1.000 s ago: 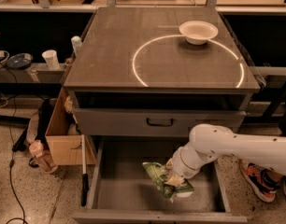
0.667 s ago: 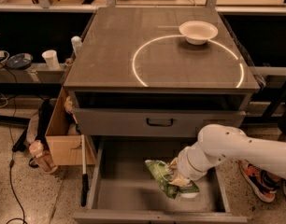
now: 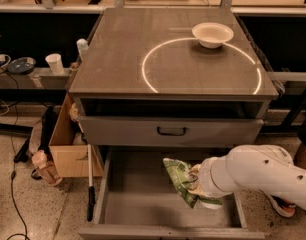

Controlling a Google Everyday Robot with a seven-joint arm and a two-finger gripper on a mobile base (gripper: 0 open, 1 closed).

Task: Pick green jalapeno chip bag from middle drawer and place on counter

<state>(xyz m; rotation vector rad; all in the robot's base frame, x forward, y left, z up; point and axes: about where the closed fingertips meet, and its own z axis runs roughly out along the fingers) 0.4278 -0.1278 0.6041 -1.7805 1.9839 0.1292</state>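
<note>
The green jalapeno chip bag [image 3: 180, 181] is a crumpled green-and-white foil bag held tilted above the floor of the open middle drawer [image 3: 143, 199], right of its centre. My gripper [image 3: 194, 180] comes in from the right on a white arm [image 3: 258, 176] and is shut on the bag's right side; the fingers are mostly hidden behind the bag. The counter [image 3: 173, 59] is the dark tabletop above, marked with a thin white circle line.
A white bowl [image 3: 212, 34] sits at the counter's back right, on the circle line. A closed grey drawer front with a black loop handle [image 3: 172, 131] lies between counter and open drawer. A cardboard box [image 3: 68, 144] stands at left, a white cup [image 3: 55, 63] beyond it.
The bag has risen off the drawer floor and turned more upright in my gripper. The arm has shifted slightly right and up.
</note>
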